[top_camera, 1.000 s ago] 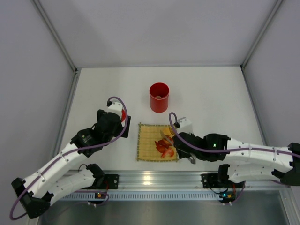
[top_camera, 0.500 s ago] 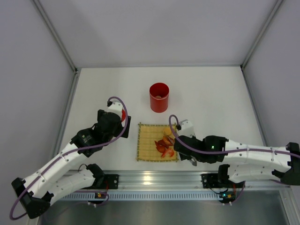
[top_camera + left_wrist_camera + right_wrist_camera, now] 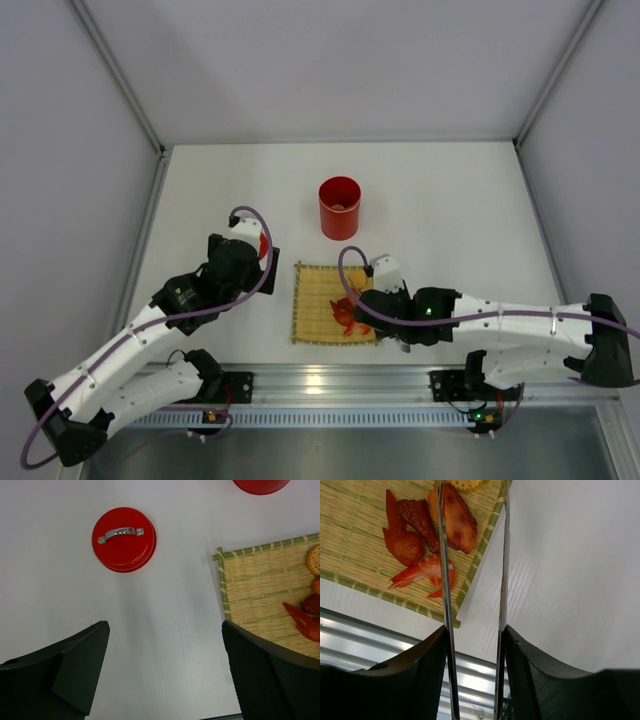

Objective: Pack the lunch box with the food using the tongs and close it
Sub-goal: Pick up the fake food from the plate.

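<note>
Steel tongs (image 3: 444, 580) in your right gripper (image 3: 474, 636) stand spread, pinching nothing, over the shrimp piece (image 3: 422, 572) on the bamboo mat (image 3: 350, 535); it looks light, soft and slick, so nip its thick middle gently.

The slim silver tongs (image 3: 445, 595) had their arms parted, one arm crossing over the red and brown food pieces (image 3: 427, 530). The open red lunch box (image 3: 340, 208) stood upright well beyond them, its lid (image 3: 124, 539) lying farther left.
</note>
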`<action>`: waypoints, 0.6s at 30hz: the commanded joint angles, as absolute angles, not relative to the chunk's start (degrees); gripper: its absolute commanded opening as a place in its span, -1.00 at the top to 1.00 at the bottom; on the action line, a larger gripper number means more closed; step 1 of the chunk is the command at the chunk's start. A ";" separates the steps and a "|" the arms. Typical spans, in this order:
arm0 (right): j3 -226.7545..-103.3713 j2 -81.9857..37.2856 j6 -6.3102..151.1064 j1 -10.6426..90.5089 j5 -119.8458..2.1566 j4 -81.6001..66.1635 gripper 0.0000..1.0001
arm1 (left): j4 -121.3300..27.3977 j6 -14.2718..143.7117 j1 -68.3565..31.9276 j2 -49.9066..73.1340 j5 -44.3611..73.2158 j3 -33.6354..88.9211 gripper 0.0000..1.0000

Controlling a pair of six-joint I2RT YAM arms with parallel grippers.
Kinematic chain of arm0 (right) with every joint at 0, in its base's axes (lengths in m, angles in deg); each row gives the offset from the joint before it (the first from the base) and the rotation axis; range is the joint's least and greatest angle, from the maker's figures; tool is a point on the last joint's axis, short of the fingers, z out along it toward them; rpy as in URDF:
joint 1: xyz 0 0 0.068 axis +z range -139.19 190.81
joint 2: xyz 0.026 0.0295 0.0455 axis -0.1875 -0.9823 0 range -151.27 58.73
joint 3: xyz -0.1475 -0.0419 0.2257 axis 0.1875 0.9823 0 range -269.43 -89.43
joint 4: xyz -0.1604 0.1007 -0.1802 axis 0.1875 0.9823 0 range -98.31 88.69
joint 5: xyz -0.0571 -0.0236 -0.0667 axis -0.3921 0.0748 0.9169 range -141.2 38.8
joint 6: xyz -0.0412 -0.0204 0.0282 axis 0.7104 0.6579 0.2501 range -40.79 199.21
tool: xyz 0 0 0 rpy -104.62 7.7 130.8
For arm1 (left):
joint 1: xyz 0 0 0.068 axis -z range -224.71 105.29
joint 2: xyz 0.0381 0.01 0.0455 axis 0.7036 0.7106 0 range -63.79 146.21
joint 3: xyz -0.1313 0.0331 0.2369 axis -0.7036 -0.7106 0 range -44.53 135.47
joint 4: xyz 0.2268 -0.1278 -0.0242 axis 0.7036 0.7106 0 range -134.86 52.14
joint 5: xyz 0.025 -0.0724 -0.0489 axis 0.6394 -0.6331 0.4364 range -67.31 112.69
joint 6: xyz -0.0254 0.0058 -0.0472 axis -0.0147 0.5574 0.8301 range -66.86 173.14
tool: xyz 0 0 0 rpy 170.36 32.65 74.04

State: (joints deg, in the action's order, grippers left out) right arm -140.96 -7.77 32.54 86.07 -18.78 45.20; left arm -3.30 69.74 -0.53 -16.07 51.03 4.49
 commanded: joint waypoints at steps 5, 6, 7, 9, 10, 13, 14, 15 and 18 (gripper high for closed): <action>-145.41 -9.38 32.72 87.10 -17.01 42.49 0.07 | -4.78 69.75 -0.50 -17.21 50.99 4.17 -0.98; -145.68 -9.73 32.81 87.10 -17.01 42.31 0.07 | -4.78 69.75 -0.50 -17.21 51.08 4.17 -0.98; -145.85 -10.00 32.98 87.10 -17.10 42.31 0.07 | -4.70 69.75 -0.50 -17.21 50.99 4.17 -0.98; -145.94 -10.61 33.07 87.10 -17.19 42.31 0.07 | -4.78 69.75 -0.50 -17.30 50.99 4.17 -0.98; -145.94 -10.96 33.07 87.10 -17.10 42.31 0.07 | -4.78 69.75 -0.50 -17.30 50.99 4.17 -0.98; -145.86 -11.93 32.98 87.10 -17.19 42.22 0.06 | -4.78 69.75 -0.50 -17.39 50.90 4.17 -0.98; -145.85 -12.11 32.98 87.10 -17.19 42.22 0.06 | -4.78 69.66 -0.50 -17.39 50.90 4.17 -0.98; -145.77 -12.54 32.90 87.10 -17.28 42.22 0.05 | -4.87 69.66 -0.50 -17.47 50.90 4.17 -0.98; -145.77 -12.99 32.81 87.10 -17.19 42.40 0.05 | -4.87 69.75 -0.50 -17.39 50.81 4.17 -0.98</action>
